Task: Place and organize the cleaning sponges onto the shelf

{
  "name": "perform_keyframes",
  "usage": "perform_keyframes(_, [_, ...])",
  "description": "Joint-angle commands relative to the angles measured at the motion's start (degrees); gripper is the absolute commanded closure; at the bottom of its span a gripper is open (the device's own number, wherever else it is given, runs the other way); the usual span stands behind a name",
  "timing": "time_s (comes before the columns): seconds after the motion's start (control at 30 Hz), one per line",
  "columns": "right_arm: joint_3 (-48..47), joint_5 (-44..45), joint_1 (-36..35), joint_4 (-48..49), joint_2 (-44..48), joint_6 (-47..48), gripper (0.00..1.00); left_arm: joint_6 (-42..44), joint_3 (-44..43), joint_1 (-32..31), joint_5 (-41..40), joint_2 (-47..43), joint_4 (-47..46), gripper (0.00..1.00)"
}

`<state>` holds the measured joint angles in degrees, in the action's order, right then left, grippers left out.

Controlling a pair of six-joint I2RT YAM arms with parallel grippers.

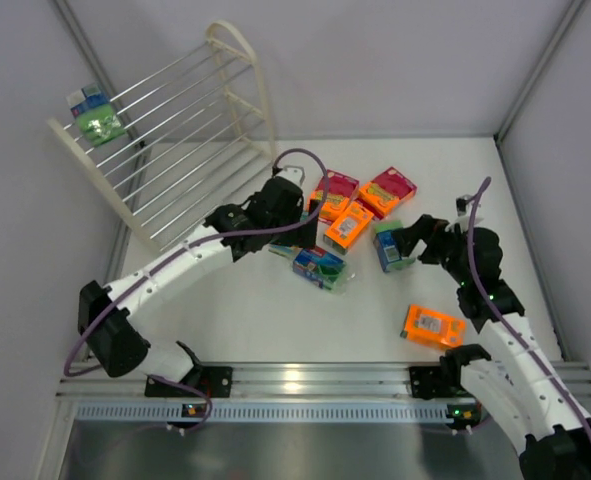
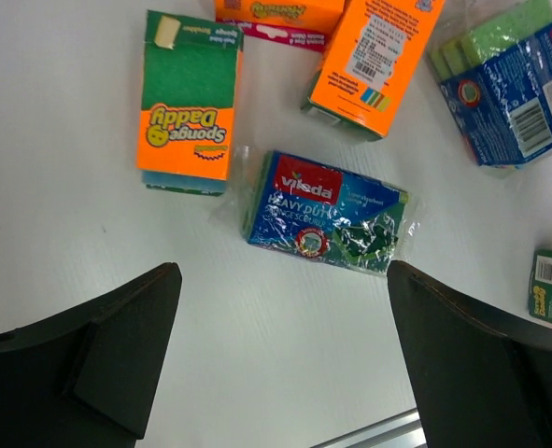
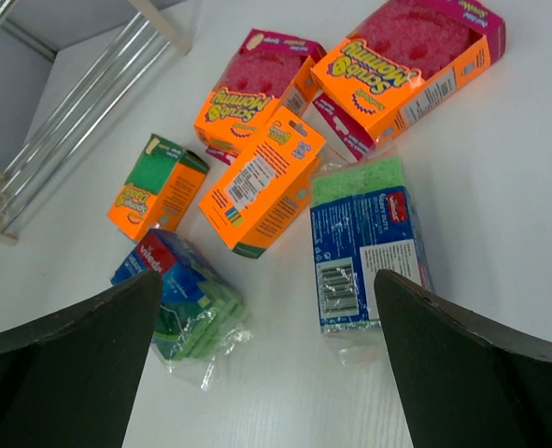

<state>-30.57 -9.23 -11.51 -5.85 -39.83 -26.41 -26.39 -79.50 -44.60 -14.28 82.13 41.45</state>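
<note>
One green pack (image 1: 95,115) already sits on the upper rods of the shelf (image 1: 190,140), near its left end. The other sponge packs lie on the table (image 1: 225,330), most in a loose cluster between my two arms. I judge the step in hand to be the next pick.

My left gripper (image 2: 280,308) hangs above the cluster, fingers spread wide with nothing between them. The blue Vileda pack (image 2: 324,213) lies flat just ahead of the gap, a little askew, its wrapper crinkled. An orange-and-green Sponge Daddy box (image 2: 187,103) lies just beside it. My right gripper (image 3: 266,299) is likewise spread and empty, poised over the green pack with the blue-white label (image 3: 367,238), which lies beside an orange box (image 3: 261,177). A lone orange pack (image 1: 434,325) lies apart, near my right arm.

As I read it, the next move belongs to my left arm, since the shelf stands on that side. I should ease forward until the Vileda pack is centred between the fingers, then come down and close on the sponge body itself — not on the loose film. After that I should lift clear of the neighbouring box and lay the pack across the rods beside the green one, where it cannot slip between them.
</note>
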Motion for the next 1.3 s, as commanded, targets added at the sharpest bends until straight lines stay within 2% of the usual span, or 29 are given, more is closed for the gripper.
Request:
perform_keyframes(0.0, [0.7, -1.3, -0.8, -1.4, -1.3, -1.7, 0.01, -4.2, 5.5, -1.0, 1.4, -0.6, -10.9, 0.02])
perform_keyframes(0.17, [1.1, -1.9, -0.7, -1.6, -2.5, -2.2, 0.01, -5.0, 15.1, -2.1, 1.5, 1.0, -20.2, 0.02])
perform_keyframes(0.3, [1.7, -2.1, -0.8, -1.7, -1.7, -2.8, 0.01, -7.1, 15.3, -2.7, -0.5, 4.6, -21.4, 0.02])
perform_keyframes(0.4, [2.6, -2.2, -0.8, -1.7, -1.1, -2.6, 0.0, -11.4, 14.3, -4.1, -4.3, 6.8, -21.0, 0.02])
perform_keyframes(0.53, [2.6, -3.2, -0.9, -1.8, -2.5, -1.4, 0.0, -24.1, 14.9, -5.5, -7.5, 7.6, -20.2, 0.02])
perform_keyframes(0.63, [2.5, -3.6, -0.9, -1.7, -3.7, -0.2, 0.01, -33.9, 16.7, -6.1, -11.1, 6.6, -18.4, 0.02])
perform_keyframes(0.83, [2.4, -5.4, -1.0, -0.2, -4.5, -0.3, 0.01, -45.6, 14.4, -6.9, -16.4, 7.5, -11.5, 0.02])
perform_keyframes(1.1, [4.0, -7.1, -1.1, 2.6, -6.5, 0.0, 0.01, -52.8, 12.6, -7.5, -13.7, 13.3, -11.3, 0.02])
perform_keyframes(1.27, [5.0, -7.4, -1.1, 3.2, -6.3, 0.0, 0.01, -56.9, 4.6, -8.3, -17.4, 18.8, -2.3, 0.02])
